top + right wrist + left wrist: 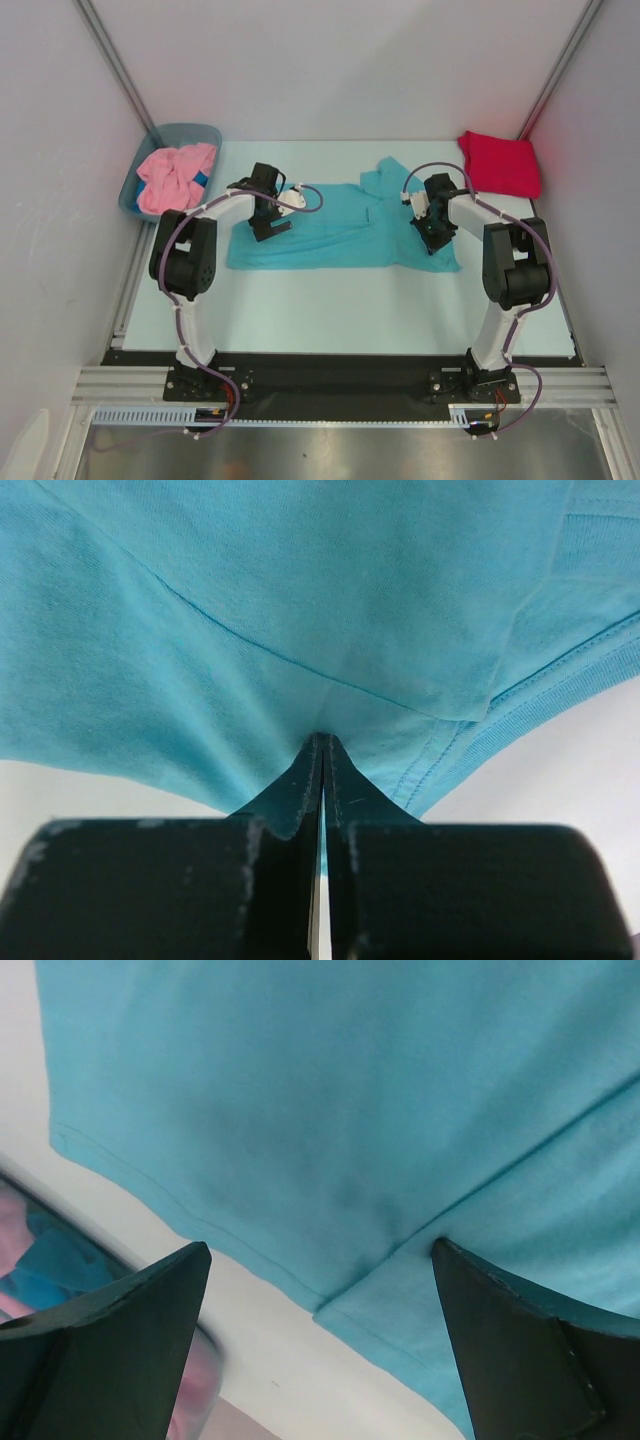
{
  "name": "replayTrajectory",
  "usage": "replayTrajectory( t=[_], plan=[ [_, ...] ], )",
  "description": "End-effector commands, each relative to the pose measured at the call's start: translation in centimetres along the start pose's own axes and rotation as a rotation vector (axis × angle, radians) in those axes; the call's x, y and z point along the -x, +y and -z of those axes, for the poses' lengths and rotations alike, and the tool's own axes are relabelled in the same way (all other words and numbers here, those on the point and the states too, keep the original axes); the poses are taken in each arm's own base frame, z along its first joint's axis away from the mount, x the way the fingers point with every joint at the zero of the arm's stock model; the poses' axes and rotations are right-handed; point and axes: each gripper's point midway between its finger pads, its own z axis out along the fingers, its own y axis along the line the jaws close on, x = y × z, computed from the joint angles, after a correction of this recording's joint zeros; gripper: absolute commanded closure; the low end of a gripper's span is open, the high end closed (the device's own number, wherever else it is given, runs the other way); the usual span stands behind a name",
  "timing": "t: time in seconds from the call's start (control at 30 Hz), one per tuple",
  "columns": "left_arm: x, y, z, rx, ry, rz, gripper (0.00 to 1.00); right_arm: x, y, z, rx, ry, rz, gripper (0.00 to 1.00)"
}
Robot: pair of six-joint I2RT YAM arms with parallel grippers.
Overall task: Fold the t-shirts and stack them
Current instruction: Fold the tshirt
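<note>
A turquoise t-shirt [340,225] lies spread out across the middle of the table. My left gripper [270,232] hovers over its left part, near a hem corner [330,1305], and stands wide open [320,1248] with nothing between its fingers [130,1340]. My right gripper [432,240] is at the shirt's right side, shut [322,738] on a pinch of the turquoise cloth [300,600], which puckers toward the fingertips. A crimson red t-shirt [500,162] lies folded at the back right. A crumpled pink t-shirt [175,178] fills the tub.
The grey-blue plastic tub [132,185] stands at the back left corner, close to my left arm; its edge [205,1360] shows in the left wrist view. White walls enclose the table on three sides. The arm bases sit on the near rail.
</note>
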Motion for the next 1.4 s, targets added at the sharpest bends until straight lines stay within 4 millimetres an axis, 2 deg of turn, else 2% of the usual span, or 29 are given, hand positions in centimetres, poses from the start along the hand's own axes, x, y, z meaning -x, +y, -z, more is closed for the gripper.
replayTrajectory(
  t=[0.0,0.1,0.47,0.6,0.87,1.37],
  plan=[
    [-0.5,1.3,-1.3,0.053,0.033,-0.027,0.0,0.3,0.0,0.1,0.011,-0.008,0.002,1.0],
    [-1.0,1.4,-1.5,0.065,0.058,-0.039,0.0,0.3,0.1,0.1,0.018,-0.006,0.005,1.0],
    [-2.0,2.4,-0.6,0.115,0.08,-0.07,0.0,-2.4,0.3,-1.7,0.01,0.06,0.031,1.0],
    [-2.6,2.4,-0.5,0.116,0.09,-0.066,0.0,-4.1,-0.4,-2.4,-0.032,0.111,0.037,1.0],
    [-3.7,2.0,-0.3,0.112,0.101,-0.062,0.0,-5.3,-2.2,-1.8,-0.064,0.119,-0.004,1.0],
    [-5.1,0.9,-0.2,0.1,0.124,-0.053,0.0,-7.3,-3.0,-1.2,-0.096,0.142,0.005,1.0]
  ],
)
